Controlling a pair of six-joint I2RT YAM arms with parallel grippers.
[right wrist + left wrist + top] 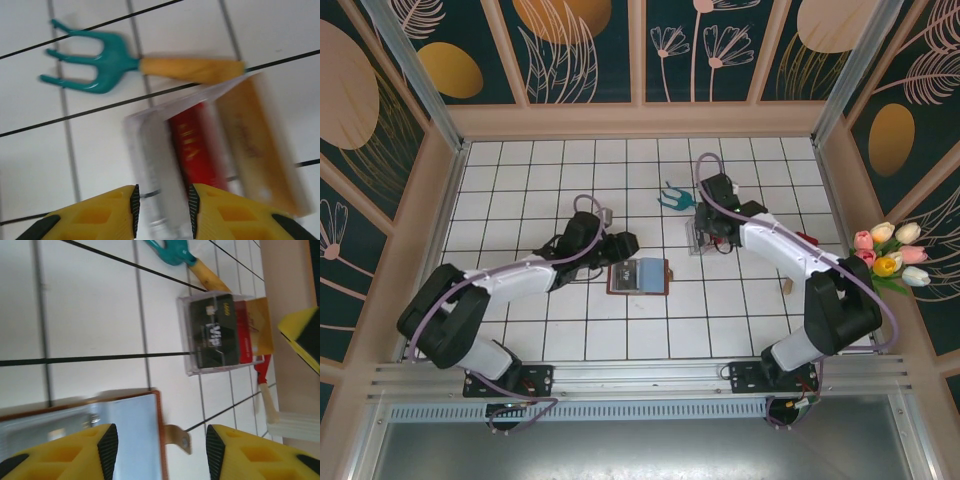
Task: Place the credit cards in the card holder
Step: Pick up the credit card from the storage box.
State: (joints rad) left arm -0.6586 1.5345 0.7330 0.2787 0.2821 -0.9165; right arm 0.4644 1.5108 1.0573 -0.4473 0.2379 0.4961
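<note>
The card holder (616,281) lies open at mid-table, a brown leather wallet with a pale blue card (648,273) on its right half. Its brown edge (159,440) and strap tab (180,437) are seen from the left wrist. My left gripper (625,243) (161,452) hangs open just above that edge, holding nothing. Credit cards, one black (215,332), one red (192,145) and one tan (255,135), lie in a clear plastic box (699,238). My right gripper (704,226) (164,210) is open low over the box, with a blurred grey part between its pads.
A teal-headed garden fork (672,198) (95,62) with a wooden handle lies just behind the box. Tulips (890,255) rest at the right wall. A small tan piece (786,287) lies left of my right arm's elbow. Wooden walls ring the white tiled table.
</note>
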